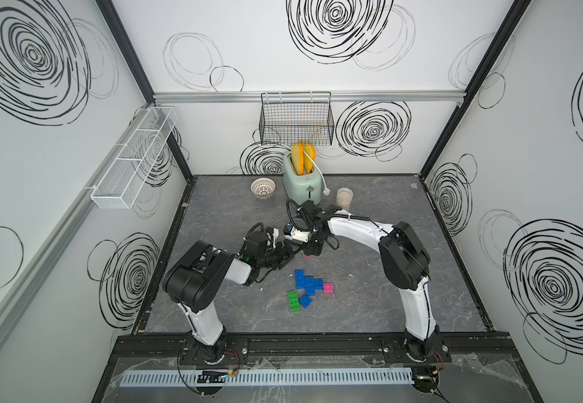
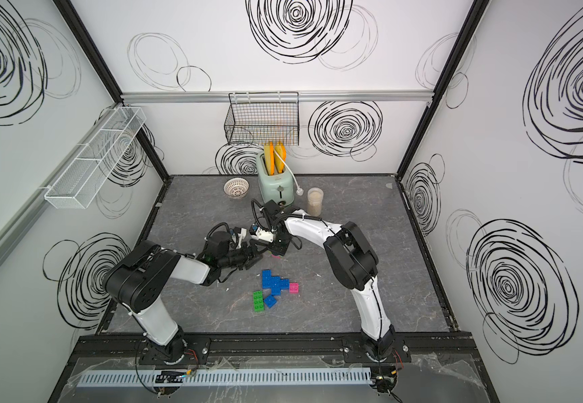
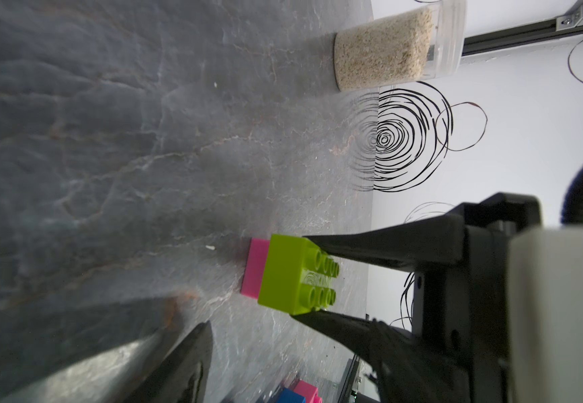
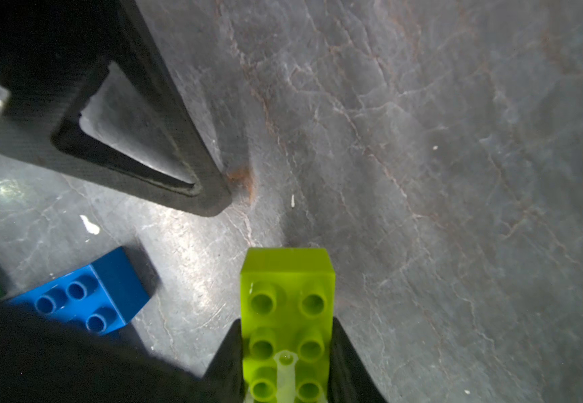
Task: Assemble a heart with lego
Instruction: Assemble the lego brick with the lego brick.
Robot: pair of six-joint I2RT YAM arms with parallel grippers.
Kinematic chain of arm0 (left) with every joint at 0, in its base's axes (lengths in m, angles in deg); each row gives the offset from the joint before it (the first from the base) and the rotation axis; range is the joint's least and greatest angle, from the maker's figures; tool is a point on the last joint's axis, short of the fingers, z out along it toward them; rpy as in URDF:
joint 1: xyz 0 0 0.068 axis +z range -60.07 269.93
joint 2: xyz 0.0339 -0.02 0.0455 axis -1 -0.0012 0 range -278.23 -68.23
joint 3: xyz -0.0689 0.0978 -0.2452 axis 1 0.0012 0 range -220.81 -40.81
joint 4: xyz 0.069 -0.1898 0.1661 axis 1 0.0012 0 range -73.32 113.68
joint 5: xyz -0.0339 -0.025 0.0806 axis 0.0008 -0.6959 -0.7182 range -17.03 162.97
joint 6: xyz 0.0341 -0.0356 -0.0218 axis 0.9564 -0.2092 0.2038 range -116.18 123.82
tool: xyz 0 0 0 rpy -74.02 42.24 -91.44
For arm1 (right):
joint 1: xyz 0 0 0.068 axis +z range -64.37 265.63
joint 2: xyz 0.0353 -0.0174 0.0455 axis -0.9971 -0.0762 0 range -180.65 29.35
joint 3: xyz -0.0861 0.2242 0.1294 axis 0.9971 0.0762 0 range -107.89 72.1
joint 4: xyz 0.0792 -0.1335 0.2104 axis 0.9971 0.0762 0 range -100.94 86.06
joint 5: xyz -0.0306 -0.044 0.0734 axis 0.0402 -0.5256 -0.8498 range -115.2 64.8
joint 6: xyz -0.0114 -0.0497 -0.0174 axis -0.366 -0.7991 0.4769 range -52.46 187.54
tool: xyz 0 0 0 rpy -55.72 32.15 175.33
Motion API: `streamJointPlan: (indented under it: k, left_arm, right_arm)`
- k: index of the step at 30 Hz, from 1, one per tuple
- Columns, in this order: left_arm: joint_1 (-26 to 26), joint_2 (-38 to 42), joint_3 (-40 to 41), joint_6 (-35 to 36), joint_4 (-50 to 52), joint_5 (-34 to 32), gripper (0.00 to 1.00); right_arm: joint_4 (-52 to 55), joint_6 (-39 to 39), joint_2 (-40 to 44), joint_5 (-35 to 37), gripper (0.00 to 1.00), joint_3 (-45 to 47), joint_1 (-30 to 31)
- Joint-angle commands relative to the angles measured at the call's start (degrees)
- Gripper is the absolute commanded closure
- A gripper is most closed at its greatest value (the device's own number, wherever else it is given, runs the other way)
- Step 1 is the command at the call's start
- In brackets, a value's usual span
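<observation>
Gripping lime brick [image 4: 286,314] by long sides, right jaws clenched; pink brick [image 3: 256,268] joined beneath, on table [image 1: 370,296]. Left jaws spread, empty, close by. Part-built heart [image 1: 307,282] lies apart, toward table front. Likely light, rigid, slick: pinch flat sides.

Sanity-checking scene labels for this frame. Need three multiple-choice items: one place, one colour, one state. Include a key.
1. Where is the green brick?
A) in the black wall basket
B) on the table, beside the blue bricks
C) on the toaster

2. What colour is the brick directly under the lime brick?
A) pink
B) blue
C) white

3. What state is the right gripper in?
A) open and empty
B) shut on nothing
C) shut on the lime brick

Key:
1 B: both top views show it flat on the table next to the blue ones.
2 A: the left wrist view shows the pink brick between lime and table.
3 C: its fingers press both sides of the lime brick.
</observation>
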Motion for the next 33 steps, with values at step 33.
streamJointPlan:
  k: [33]
  left_arm:
    - [-1.15,-6.68,-2.81,-3.16,3.68,-0.26,0.38]
  right_arm:
    - [2.94,-3.58,-5.24,-0.10,0.66,5.14,0.30]
